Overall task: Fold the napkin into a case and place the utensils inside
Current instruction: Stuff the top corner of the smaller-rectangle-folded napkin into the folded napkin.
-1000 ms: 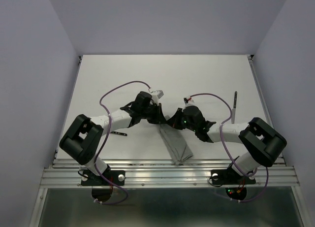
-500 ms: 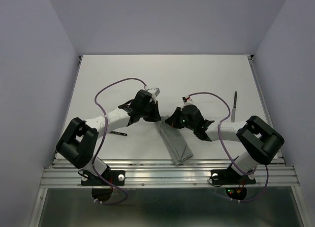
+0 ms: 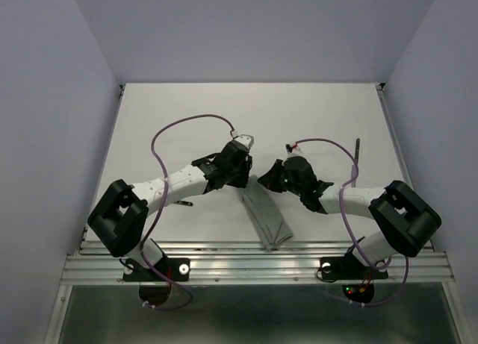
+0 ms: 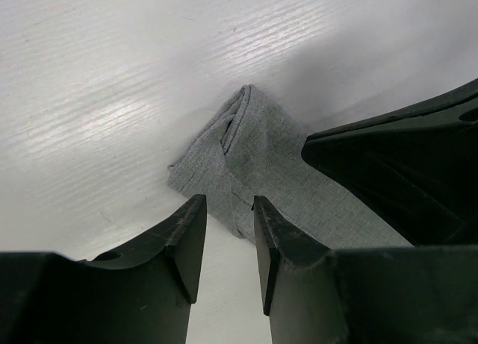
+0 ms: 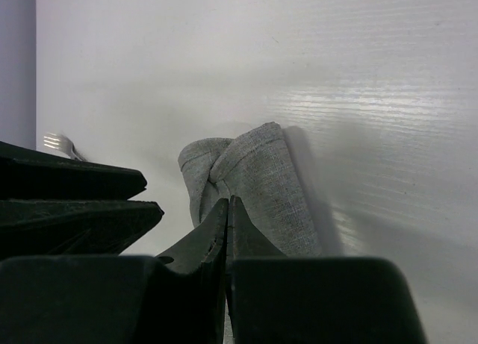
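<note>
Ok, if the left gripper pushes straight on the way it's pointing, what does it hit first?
The folded napkin: its bunched end lies right ahead of the left gripper, whose jaws stand apart with nothing between them. Depth is unclear, but cloth looks to come before the table.

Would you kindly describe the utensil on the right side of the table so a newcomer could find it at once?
Take the white table and look at its right half, beyond the right arm. A thin dark utensil lies there near the right edge, pointing away from the arms. Unlike the other utensil, which peeks out beneath the left arm, it lies mostly in the open.
</note>
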Motion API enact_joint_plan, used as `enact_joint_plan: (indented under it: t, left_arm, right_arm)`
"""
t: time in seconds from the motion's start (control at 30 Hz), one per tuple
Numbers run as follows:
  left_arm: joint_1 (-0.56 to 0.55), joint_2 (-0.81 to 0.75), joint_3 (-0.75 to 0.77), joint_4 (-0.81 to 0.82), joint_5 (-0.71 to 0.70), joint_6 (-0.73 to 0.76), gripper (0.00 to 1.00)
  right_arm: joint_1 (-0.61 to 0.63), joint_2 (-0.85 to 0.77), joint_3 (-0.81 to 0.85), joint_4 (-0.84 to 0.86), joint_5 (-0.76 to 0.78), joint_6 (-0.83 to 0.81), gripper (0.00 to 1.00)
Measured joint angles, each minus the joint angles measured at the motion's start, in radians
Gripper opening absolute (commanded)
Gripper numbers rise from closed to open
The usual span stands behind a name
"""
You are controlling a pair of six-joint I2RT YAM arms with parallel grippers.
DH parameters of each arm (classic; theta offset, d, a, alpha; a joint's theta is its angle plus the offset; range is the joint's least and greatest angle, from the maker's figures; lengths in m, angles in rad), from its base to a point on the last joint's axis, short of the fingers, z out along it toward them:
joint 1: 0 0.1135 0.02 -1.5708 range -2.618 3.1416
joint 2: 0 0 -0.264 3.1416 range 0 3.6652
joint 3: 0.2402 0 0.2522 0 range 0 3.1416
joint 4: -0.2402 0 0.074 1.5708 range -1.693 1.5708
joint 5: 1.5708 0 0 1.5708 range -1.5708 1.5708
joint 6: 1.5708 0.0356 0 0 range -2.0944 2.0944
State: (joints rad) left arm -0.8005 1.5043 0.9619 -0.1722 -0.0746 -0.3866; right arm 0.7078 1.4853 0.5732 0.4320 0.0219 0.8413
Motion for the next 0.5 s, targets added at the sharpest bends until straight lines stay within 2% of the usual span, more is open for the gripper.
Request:
enact_joint_plan:
  t: [0.5]
  left_arm:
    - [-0.042, 0.143, 0.047, -0.030, -0.076, 0.030, 0.37]
  right_arm:
    - [0.000, 0.000, 0.000, -0.029, 0.000, 0.000, 0.01]
